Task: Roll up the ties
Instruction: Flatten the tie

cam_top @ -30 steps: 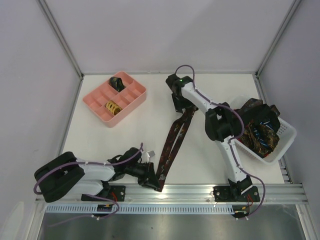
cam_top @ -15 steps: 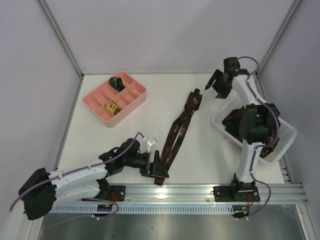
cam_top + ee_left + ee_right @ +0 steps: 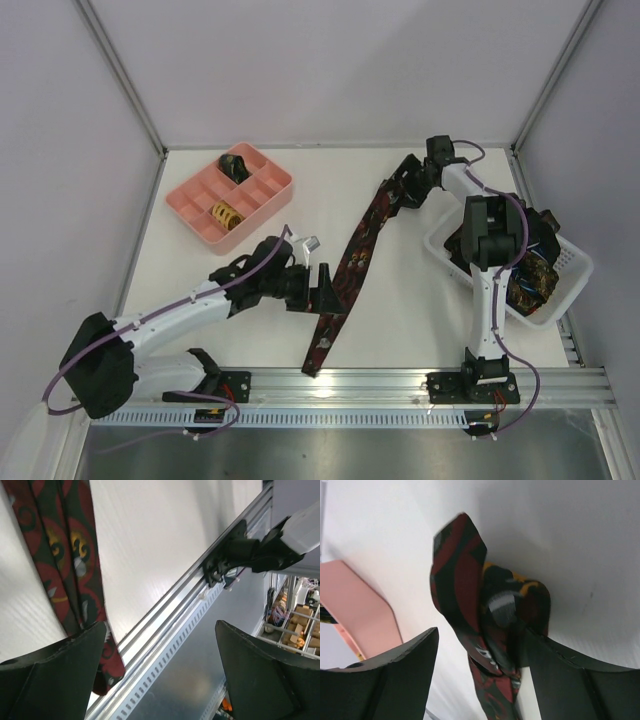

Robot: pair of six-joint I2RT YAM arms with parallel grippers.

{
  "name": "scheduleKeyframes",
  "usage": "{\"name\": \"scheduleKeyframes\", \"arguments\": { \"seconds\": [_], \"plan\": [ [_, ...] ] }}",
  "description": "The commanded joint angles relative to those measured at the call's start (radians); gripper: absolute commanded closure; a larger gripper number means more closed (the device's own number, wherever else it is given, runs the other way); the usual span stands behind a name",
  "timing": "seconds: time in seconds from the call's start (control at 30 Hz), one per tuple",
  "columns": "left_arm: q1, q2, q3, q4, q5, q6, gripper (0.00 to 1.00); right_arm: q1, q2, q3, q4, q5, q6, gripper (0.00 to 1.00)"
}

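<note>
A dark tie (image 3: 352, 255) with red swirls lies stretched on the white table, from the back right down to the front rail. My left gripper (image 3: 323, 290) hovers open at its left side, near the middle. In the left wrist view the tie (image 3: 65, 560) runs past the left finger (image 3: 60, 675), and nothing is between the jaws of my left gripper (image 3: 161, 625). My right gripper (image 3: 400, 188) is at the tie's far end. Its jaws straddle the folded wide end (image 3: 485, 605), which lies against the right finger (image 3: 575, 685), and my right gripper (image 3: 482, 632) is open.
A pink compartment tray (image 3: 262, 196) at the back left holds a dark roll (image 3: 235, 165) and a yellow-patterned roll (image 3: 226, 214). At the right, a white mesh basket (image 3: 572, 268) holds more ties (image 3: 527, 270). The metal rail (image 3: 400, 378) runs along the front edge.
The left gripper opened, let go of the tie's near end and moved up to its middle. The right arm swung away and came back to the far end. The tie now lies longer and straighter.
</note>
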Motion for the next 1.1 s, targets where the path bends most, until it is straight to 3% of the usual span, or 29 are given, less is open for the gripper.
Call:
{"name": "scheduleKeyframes", "arguments": {
  "seconds": [0.0,0.23,0.33,0.4,0.43,0.5,0.63,0.73,0.9,0.93,1.07],
  "plan": [
    [0.007,-0.008,-0.051,-0.006,0.045,-0.001,0.03,-0.009,0.008,0.022,0.124,-0.061,0.059,0.26],
    [0.008,0.014,-0.101,-0.055,0.021,0.014,0.06,-0.02,0.047,0.024,0.237,-0.043,0.09,0.38],
    [0.002,0.027,-0.149,0.058,0.11,-0.021,0.1,-0.025,0.054,0.022,0.302,-0.051,0.079,0.44],
    [0.002,0.041,-0.208,0.205,0.188,-0.075,0.11,-0.032,0.056,0.01,0.364,-0.068,0.096,0.53],
    [0.001,0.053,-0.218,0.224,0.193,-0.081,0.12,-0.035,0.056,0.01,0.375,-0.075,0.101,0.63],
    [0.001,0.112,-0.23,0.279,0.213,-0.083,0.17,-0.041,0.044,0.012,0.395,-0.084,0.111,0.72],
    [-0.013,0.256,-0.203,0.287,0.239,-0.075,0.26,-0.043,-0.001,0.021,0.405,-0.108,0.13,0.91],
    [-0.036,0.371,-0.16,0.251,0.244,-0.051,0.29,-0.041,-0.085,-0.01,0.445,-0.124,0.132,1.0],
    [-0.044,0.483,-0.117,0.171,0.215,0.003,0.33,-0.019,-0.303,-0.183,0.601,-0.103,0.04,1.0],
    [-0.044,0.482,-0.121,0.171,0.212,0.002,0.34,0.001,-0.399,-0.267,0.611,-0.079,-0.041,1.0],
    [-0.044,0.459,-0.155,0.168,0.207,0.002,0.34,0.02,-0.49,-0.427,0.593,0.007,-0.143,1.0]
  ]
}}
